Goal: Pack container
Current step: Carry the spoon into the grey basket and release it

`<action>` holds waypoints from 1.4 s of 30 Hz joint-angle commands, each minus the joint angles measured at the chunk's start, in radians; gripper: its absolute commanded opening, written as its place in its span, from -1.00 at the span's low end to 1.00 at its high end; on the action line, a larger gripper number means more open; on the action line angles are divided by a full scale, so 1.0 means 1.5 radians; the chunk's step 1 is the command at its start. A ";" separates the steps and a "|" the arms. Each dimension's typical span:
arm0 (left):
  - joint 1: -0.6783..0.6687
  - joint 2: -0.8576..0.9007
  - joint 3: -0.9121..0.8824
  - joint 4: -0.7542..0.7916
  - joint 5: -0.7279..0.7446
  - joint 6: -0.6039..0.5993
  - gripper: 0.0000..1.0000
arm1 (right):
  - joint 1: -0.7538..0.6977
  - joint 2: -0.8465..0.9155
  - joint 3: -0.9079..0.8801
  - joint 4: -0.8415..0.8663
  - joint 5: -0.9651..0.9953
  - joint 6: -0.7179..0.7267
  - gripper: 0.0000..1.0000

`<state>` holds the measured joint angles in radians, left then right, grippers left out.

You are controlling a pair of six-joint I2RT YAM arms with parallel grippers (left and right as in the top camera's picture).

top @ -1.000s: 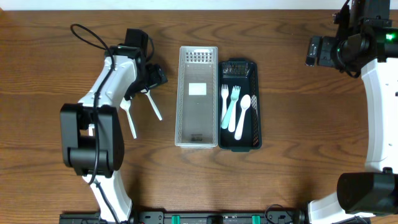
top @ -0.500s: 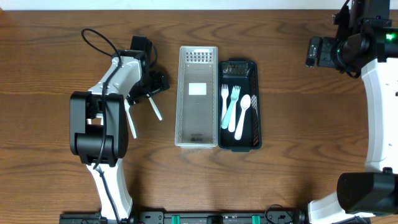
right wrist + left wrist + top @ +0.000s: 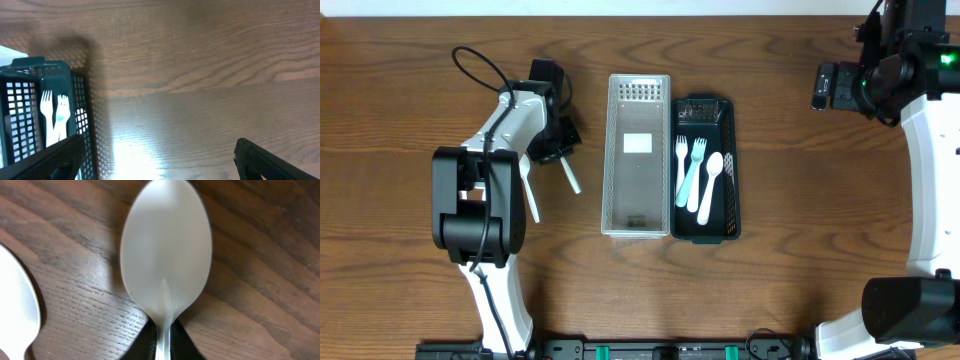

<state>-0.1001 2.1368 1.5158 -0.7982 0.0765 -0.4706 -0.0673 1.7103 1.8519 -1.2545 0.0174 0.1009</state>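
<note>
My left gripper (image 3: pixel 557 148) (image 3: pixel 162 347) is down on the table left of the containers, shut on the neck of a white spoon (image 3: pixel 166 255). The spoon's handle (image 3: pixel 569 173) sticks out toward the table front. A second white spoon (image 3: pixel 528 188) (image 3: pixel 17 311) lies just to its left. The clear container (image 3: pixel 620 160) stands mid-table with nothing but a label inside. Against its right side stands a dark green basket (image 3: pixel 731 180) (image 3: pixel 80 100) holding two forks (image 3: pixel 692 160) (image 3: pixel 55 115) and a white spoon (image 3: pixel 710 185). My right gripper (image 3: pixel 823 84) (image 3: pixel 160 162) hangs open at the far right, holding nothing.
A black cable (image 3: pixel 475 62) loops off the left arm near the back left. Bare wood lies between the dark green basket and the right arm (image 3: pixel 930 150).
The left gripper's jaws have shut on the spoon's neck; they stood open a second ago. The left arm swung slightly toward the front. The right arm has not moved.
</note>
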 commanded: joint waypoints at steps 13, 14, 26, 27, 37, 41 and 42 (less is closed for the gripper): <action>-0.020 -0.078 0.028 -0.053 0.001 0.078 -0.88 | -0.006 -0.004 -0.001 -0.001 0.006 -0.009 0.96; -0.027 -0.105 0.032 -0.061 -0.001 0.088 -0.88 | -0.006 -0.004 -0.001 -0.002 0.006 -0.009 0.96; -0.234 -0.317 0.034 -0.075 -0.064 0.190 -0.88 | -0.006 -0.004 -0.001 0.001 0.006 -0.008 0.95; -0.250 -0.311 0.033 -0.075 -0.064 0.189 -0.88 | -0.006 -0.004 -0.001 0.001 0.006 -0.008 0.96; -0.293 -0.170 0.026 -0.068 -0.033 0.136 -0.88 | -0.006 -0.004 -0.001 -0.008 0.006 -0.009 0.96; -0.293 -0.147 0.026 -0.069 -0.034 0.136 -0.79 | -0.006 -0.004 -0.001 -0.009 0.006 -0.008 0.96; -0.293 -0.148 0.026 -0.069 -0.034 0.139 -0.74 | -0.006 -0.004 -0.001 -0.009 0.006 -0.008 0.96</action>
<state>-0.5442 1.9251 1.5581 -0.8978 0.0212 -0.2558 -0.0673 1.7103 1.8519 -1.2648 0.0189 0.1009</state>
